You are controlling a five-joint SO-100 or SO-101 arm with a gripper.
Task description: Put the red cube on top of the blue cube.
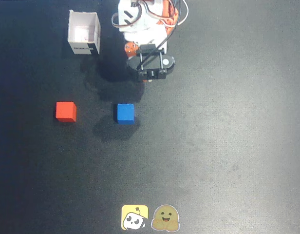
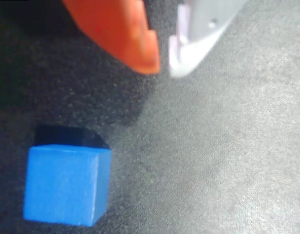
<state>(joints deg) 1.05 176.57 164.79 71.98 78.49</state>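
Observation:
The red cube [image 1: 65, 111] sits on the dark table at the left in the overhead view. The blue cube [image 1: 125, 113] sits to its right, apart from it, and shows at the lower left in the wrist view [image 2: 66, 184]. My gripper [image 1: 145, 80] hangs above the table, behind and slightly right of the blue cube, touching neither cube. In the wrist view the gripper [image 2: 163, 66] has its orange finger [image 2: 125, 34] and white finger [image 2: 198, 34] nearly together with nothing between them. The red cube is out of the wrist view.
A white open box [image 1: 84, 33] stands at the back left, next to the arm's base [image 1: 145, 19]. Two small stickers [image 1: 150, 218] lie at the table's front edge.

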